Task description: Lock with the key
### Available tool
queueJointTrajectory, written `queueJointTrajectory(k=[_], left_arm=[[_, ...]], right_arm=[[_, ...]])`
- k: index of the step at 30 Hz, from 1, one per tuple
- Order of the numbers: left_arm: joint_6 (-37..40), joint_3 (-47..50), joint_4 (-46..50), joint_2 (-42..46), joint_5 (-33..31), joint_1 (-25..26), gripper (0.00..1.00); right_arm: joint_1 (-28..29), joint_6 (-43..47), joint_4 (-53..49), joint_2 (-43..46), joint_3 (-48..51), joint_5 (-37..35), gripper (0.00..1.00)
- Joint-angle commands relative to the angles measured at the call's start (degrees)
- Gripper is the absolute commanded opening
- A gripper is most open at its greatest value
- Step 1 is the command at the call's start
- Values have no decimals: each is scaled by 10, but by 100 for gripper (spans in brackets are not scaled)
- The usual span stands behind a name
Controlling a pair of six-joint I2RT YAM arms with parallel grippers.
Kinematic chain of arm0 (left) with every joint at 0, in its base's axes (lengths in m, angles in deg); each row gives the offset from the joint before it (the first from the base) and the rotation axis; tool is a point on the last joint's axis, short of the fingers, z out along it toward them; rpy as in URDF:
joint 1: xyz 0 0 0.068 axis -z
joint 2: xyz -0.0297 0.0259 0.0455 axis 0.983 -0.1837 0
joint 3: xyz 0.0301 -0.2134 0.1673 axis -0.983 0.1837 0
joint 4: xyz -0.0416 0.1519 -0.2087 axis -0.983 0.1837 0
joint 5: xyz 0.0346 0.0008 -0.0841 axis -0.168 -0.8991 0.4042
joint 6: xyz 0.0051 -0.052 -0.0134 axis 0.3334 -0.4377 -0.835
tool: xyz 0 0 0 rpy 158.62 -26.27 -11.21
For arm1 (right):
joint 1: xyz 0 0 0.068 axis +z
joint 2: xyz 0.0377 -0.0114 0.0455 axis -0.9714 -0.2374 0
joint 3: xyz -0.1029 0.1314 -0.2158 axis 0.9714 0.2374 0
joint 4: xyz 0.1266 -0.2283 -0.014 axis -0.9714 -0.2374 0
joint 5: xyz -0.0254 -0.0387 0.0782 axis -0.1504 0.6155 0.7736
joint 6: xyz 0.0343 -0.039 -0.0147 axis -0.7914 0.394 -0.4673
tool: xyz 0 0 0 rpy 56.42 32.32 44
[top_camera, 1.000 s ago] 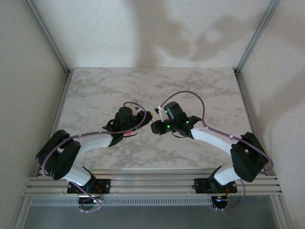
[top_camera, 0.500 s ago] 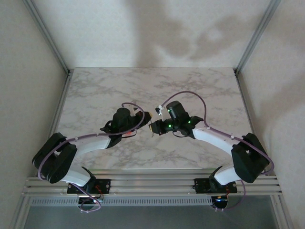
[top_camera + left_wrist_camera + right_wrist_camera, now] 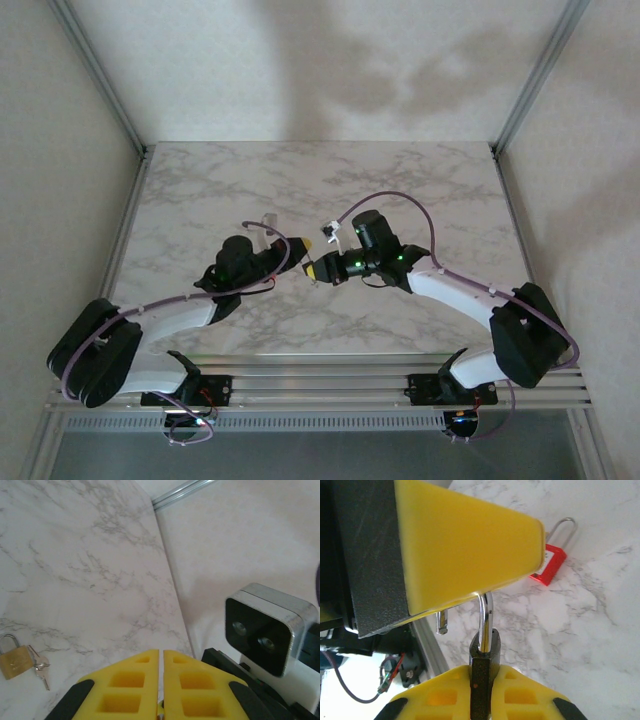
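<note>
My right gripper (image 3: 482, 672) is shut on the body of a dark padlock (image 3: 483, 666), held upright. Its silver shackle (image 3: 486, 616) stands open, with the free end hanging loose on the left. The top of the shackle runs in between the yellow fingers (image 3: 465, 545) of my left gripper (image 3: 161, 652), which is shut on it. In the top view both grippers meet over the table's middle, left gripper (image 3: 296, 246) beside right gripper (image 3: 314, 269). A small key (image 3: 42, 671) on a ring lies on the marble next to a brass padlock (image 3: 15, 660).
A red padlock (image 3: 549, 563) lies flat on the marble table (image 3: 420, 190) beyond the grippers. The right wrist's camera housing (image 3: 267, 630) sits close beside my left fingers. Aluminium frame rails (image 3: 320, 385) run along the near edge and the corners.
The right gripper has closed onto the dark padlock's body. The left arm's elbow has swung toward the near edge and to the left, and both grippers have shifted slightly left.
</note>
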Motion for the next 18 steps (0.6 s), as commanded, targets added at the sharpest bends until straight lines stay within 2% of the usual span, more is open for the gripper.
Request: queueJointTrajectory(k=[1, 18], left_arm=[[21, 19, -57, 29, 32, -17, 0], [37, 71, -124, 72, 88, -46, 0]], right_arm=[[-12, -2, 6, 14, 12, 33, 0], [-12, -14, 35, 14, 14, 135, 0]])
